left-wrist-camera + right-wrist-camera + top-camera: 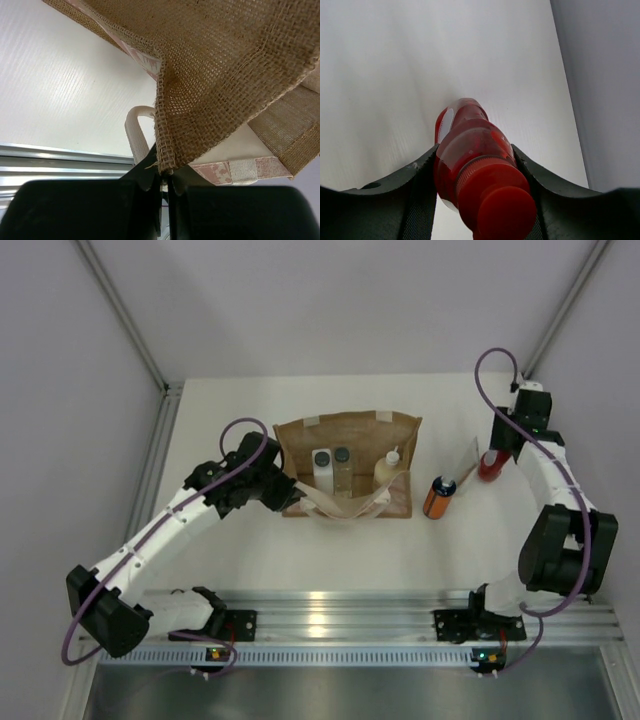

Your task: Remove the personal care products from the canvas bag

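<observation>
The canvas bag (300, 445) stands open at the table's middle. In it I see a white squarish bottle (322, 468), a clear bottle with a grey cap (343, 466) and a cream bottle with a white nozzle (388, 466). My left gripper (290, 494) is shut on the bag's left edge; in the wrist view the woven fabric (225, 65) is pinched between its jaws (166, 172). An orange bottle (439, 496) stands on the table just right of the bag. My right gripper (492, 456) is shut on the red bottle (470, 145), far right, its base down at the table.
A cream handle (134, 131) loops down beside my left fingers. An aluminium rail (320, 612) runs along the near edge by the arm bases. Grey walls with slanted frame posts (125, 315) close in the back and sides; the right wall is close to my right arm.
</observation>
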